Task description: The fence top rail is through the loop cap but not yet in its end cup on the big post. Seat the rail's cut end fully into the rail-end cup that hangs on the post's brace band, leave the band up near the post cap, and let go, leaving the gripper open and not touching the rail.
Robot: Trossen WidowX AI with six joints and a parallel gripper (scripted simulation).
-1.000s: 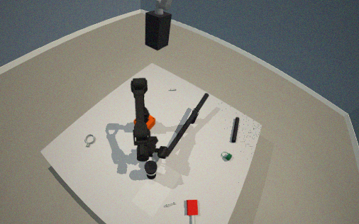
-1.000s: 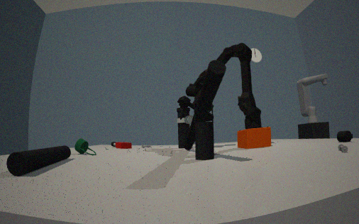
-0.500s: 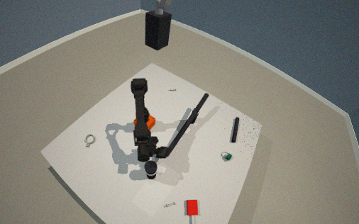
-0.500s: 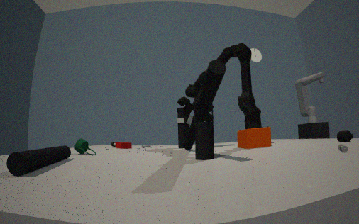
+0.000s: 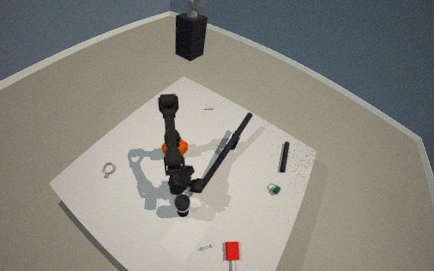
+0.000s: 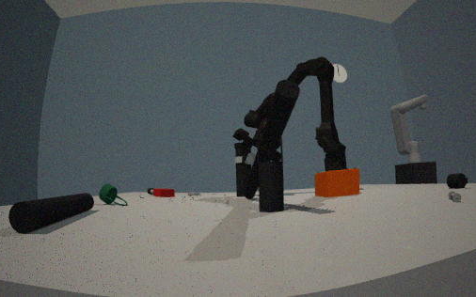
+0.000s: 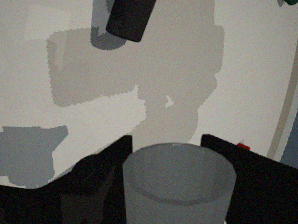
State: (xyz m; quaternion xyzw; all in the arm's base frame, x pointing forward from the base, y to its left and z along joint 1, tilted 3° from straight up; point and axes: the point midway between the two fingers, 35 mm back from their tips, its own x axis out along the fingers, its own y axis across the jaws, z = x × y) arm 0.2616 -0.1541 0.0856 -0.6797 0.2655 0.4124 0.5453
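My gripper is shut on the grey rail-end cup, whose open mouth shows between the fingers in the wrist view. The cup is beside the big black post, near its pale brace band high under the cap. The black rail runs through the loop cap on the shorter post. The rail slopes down toward the big post; its low end is outside the cup, apart from it in the wrist view. The cup's hanger is hidden.
A black cylinder lies to the side, near a green looped piece. An orange block lies under the arm. A red block and a metal ring also lie on the table.
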